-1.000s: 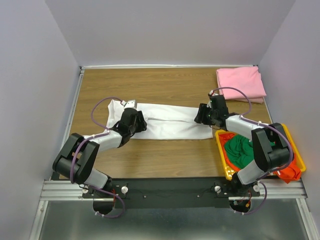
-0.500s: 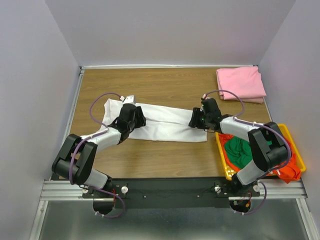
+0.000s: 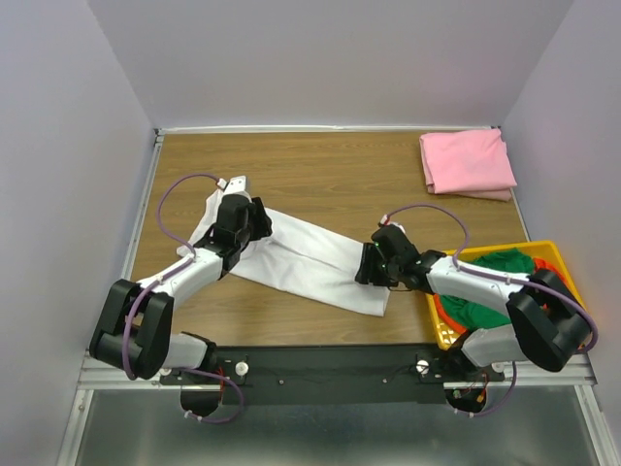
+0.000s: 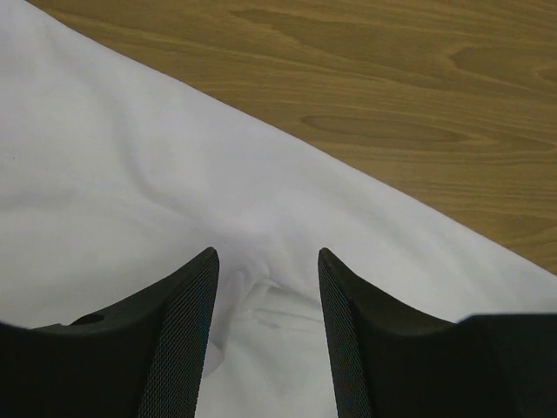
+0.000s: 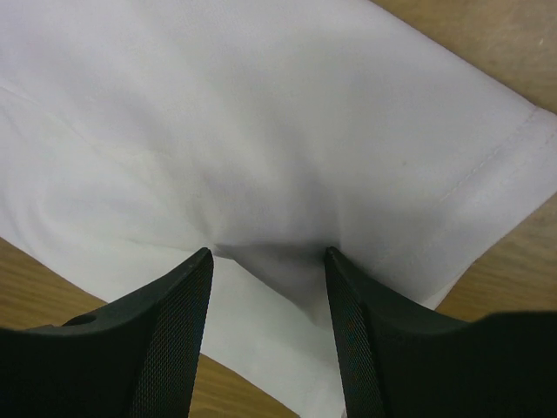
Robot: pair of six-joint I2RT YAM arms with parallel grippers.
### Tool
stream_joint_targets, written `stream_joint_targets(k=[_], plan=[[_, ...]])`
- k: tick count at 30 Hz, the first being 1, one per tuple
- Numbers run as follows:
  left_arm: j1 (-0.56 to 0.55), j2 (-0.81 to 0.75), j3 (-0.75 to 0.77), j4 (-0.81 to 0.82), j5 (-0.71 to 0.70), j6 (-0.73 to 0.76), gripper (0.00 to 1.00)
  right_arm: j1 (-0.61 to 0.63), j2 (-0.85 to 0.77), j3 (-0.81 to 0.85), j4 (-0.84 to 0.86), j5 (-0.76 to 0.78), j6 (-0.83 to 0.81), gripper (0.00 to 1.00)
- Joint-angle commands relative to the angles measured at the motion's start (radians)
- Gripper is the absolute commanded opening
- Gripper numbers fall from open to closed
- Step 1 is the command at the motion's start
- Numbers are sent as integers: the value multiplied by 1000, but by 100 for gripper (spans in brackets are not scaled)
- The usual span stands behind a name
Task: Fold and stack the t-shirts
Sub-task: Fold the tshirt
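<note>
The white t-shirt (image 3: pixel 310 257) lies folded into a long strip, slanting across the wooden table from upper left to lower right. My left gripper (image 3: pixel 254 225) is on its upper left end, and my right gripper (image 3: pixel 367 269) is on its lower right end. In the left wrist view the jaws (image 4: pixel 267 261) stand open over the white cloth (image 4: pixel 130 174), with a pucker between them. In the right wrist view the jaws (image 5: pixel 268 257) stand open on the white cloth, with a raised fold between them. The pink t-shirt (image 3: pixel 466 162) lies folded at the far right corner. A green t-shirt (image 3: pixel 480 309) and orange cloth (image 3: pixel 545 256) sit in the basket.
The yellow plastic basket (image 3: pixel 441 328) stands at the near right, under my right arm. The table's back edge meets the wall, and side walls close in left and right. Bare wood shows in the middle back.
The white strip has turned from level to slanting. My right gripper pulled its right end toward the near edge and left. My left gripper moved its end back and left.
</note>
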State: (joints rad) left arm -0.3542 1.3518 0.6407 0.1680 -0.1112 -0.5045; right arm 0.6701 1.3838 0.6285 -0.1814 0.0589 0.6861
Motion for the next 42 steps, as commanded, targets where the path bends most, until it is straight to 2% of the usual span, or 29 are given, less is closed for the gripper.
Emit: stream_joint_targets(k=[1, 6, 12, 18, 23, 27, 42], plan=[[6, -57, -39, -35, 21, 21, 57, 75, -48, -33, -105, 62, 96, 62], [11, -46, -78, -32, 19, 8, 58, 147, -106, 12, -173, 81, 115, 62], [15, -40, -88, -56, -1, 4, 58, 152, -147, 123, -245, 119, 9, 69], [14, -2, -84, -51, 25, 0, 58, 151, -49, 191, -208, 237, -95, 73], [14, 70, -59, -33, 36, 6, 58, 151, 58, 168, -107, 176, -149, 76], [8, 113, -36, -19, 51, 9, 58, 151, 84, 126, -60, 121, -143, 76], [-65, 228, 91, -97, 27, 14, 57, 152, 12, -56, -47, -28, -23, 77]])
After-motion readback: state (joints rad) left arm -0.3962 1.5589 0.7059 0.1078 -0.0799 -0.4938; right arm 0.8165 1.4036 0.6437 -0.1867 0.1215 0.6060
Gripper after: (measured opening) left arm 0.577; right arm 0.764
